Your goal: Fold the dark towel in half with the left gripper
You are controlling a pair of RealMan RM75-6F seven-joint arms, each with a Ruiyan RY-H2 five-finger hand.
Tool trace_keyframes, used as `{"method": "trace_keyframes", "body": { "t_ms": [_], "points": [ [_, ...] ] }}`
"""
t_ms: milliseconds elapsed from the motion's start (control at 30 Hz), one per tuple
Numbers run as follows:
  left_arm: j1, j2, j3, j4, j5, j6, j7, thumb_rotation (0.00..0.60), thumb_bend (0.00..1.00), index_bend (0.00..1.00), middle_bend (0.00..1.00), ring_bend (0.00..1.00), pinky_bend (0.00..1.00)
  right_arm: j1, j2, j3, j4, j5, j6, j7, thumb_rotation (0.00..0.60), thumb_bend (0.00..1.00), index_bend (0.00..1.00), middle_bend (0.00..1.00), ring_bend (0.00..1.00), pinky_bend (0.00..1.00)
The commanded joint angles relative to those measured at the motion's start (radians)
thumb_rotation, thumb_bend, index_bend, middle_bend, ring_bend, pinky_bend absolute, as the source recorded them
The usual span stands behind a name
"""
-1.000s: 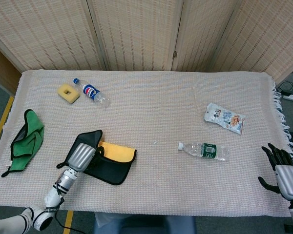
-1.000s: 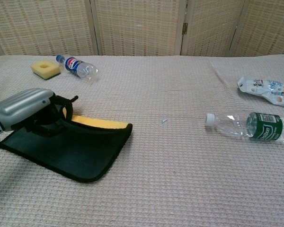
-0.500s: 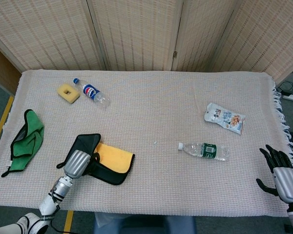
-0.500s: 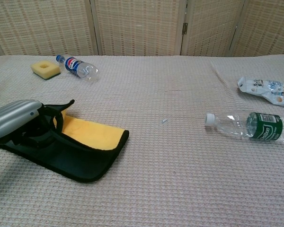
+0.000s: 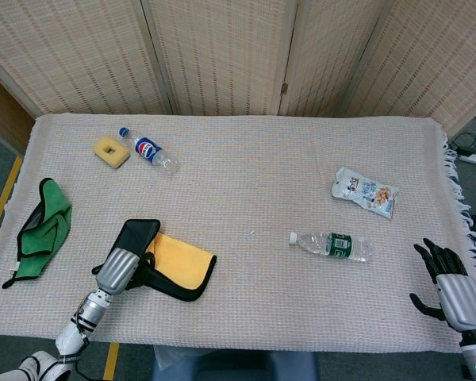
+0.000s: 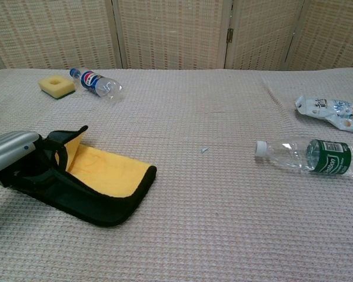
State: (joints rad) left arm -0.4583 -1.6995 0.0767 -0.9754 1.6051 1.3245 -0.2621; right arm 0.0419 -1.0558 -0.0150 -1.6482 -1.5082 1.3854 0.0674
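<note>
Your left hand (image 5: 120, 268) is down at the near left part of the table (image 5: 262, 175), fingers curled onto the near edge of the dark towel (image 5: 160, 259), so it's got hold of it. The towel is partly opened up, with its yellow inner side showing to the right of the hand and one black flap standing up behind it. In the chest view the same hand (image 6: 9, 156) just pokes in from the left edge, with the towel (image 6: 100, 182) spread out beside it.

Your right hand (image 5: 452, 284) sits off the near right corner, fingers apart, nothing in it.

Other stuff on the cloth: a green rag (image 5: 38, 225) well to the left of the towel, a yellow sponge (image 5: 111, 151) and a small blue-label bottle (image 5: 147, 151) just beside each other at the far left, a green-label bottle (image 5: 332, 245) lying on its side right of centre, and a snack bag (image 5: 365, 192) beyond it.
</note>
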Motion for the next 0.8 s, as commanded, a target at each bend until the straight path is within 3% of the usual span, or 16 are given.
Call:
{"method": "trace_keyframes", "body": {
  "t_ms": [33,200,367,433,633,800],
  "points": [
    [0.006,-0.006,0.003,0.015,0.006,0.0,-0.015,0.6,0.49,0.58,1.0,1.0,1.0,0.001,-0.001,0.0,-0.001,0.001,-0.002,0.0,0.6,0.35,0.0,0.0,0.0,0.0],
    [0.013,-0.008,0.01,0.035,0.008,-0.019,-0.036,0.6,0.48,0.51,1.0,1.0,1.0,0.002,-0.001,-0.003,-0.002,0.002,-0.008,0.004,0.6,0.35,0.0,0.0,0.0,0.0],
    [0.016,0.002,0.02,0.029,0.021,-0.023,-0.031,0.6,0.47,0.32,1.0,1.0,1.0,0.003,-0.002,-0.003,-0.001,0.004,-0.009,0.004,0.6,0.35,0.0,0.0,0.0,0.0],
    [0.018,0.006,0.017,0.021,0.025,-0.017,-0.024,0.6,0.46,0.29,1.0,1.0,1.0,0.004,-0.002,-0.004,-0.002,0.002,-0.012,0.005,0.6,0.35,0.0,0.0,0.0,0.0],
    [0.019,0.042,-0.008,-0.038,0.041,0.04,-0.004,0.6,0.46,0.3,1.0,1.0,1.0,0.003,0.0,-0.007,-0.003,-0.003,-0.007,0.007,0.6,0.35,0.0,0.0,0.0,0.0],
    [0.011,0.107,-0.047,-0.153,0.038,0.075,0.023,0.6,0.46,0.33,1.0,1.0,1.0,0.004,0.001,-0.01,-0.003,-0.009,-0.008,0.01,0.6,0.35,0.0,0.0,0.0,0.0]
  ]
}}
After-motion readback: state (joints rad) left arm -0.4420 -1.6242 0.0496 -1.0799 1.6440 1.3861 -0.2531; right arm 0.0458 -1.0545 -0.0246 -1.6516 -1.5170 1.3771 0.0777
